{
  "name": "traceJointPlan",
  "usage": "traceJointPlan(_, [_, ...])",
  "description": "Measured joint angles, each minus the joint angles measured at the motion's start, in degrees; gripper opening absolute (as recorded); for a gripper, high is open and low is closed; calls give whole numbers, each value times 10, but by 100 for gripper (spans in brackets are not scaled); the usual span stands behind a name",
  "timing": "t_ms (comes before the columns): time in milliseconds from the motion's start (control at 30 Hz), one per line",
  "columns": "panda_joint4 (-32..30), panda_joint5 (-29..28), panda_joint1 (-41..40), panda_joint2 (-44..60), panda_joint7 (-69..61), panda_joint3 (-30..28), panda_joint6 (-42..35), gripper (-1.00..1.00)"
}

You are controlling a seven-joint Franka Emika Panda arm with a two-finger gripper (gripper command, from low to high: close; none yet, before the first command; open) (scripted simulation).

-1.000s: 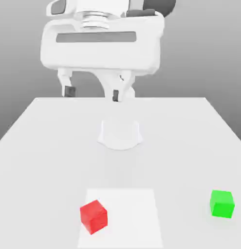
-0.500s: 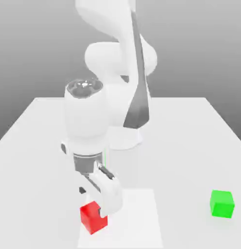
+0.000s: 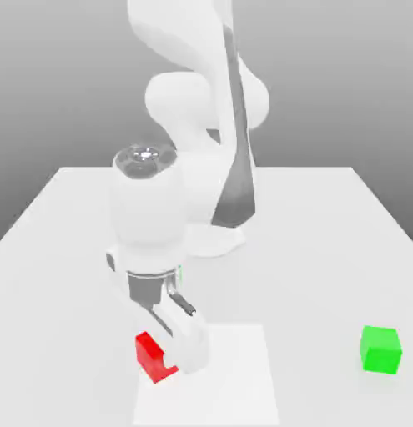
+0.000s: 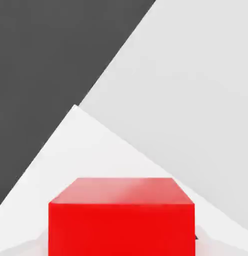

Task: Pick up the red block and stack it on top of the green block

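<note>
Pincer (image 3: 168,355) pinching the red block (image 3: 154,357); you are seeing its grip closing on the block's sides. From the exterior view you are getting the arm (image 3: 149,208) reaching down, its hand covering part of the block. That block is sitting at the edge of the white sheet (image 3: 230,375) on the exterior view's left; whether it is touching the sheet, you cannot tell. Well apart, on the exterior view's right, the green block (image 3: 380,350) is resting on the table (image 3: 318,267). The arm's base (image 3: 211,240) is standing farther back.

From the hand view you are gaining the red block's flat near face and upper face, with pale finger parts flanking it. Behind it one corner of the sheet is pointing out, and dark ground (image 4: 45,65) is showing past a straight table edge.

Your count is running: one red block, one green block, one sheet, one table, one arm, one pincer.
</note>
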Motion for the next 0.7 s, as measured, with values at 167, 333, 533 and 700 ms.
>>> traceJointPlan(167, [18,-9,94,-9,109,70,-30,-100])
traceJointPlan(333, [40,-18,205,-16,230,142,-60,-100])
traceJointPlan(533, [56,-84,264,49,327,139,-16,-100])
traceJointPlan(700, [58,-113,280,81,349,119,11,100])
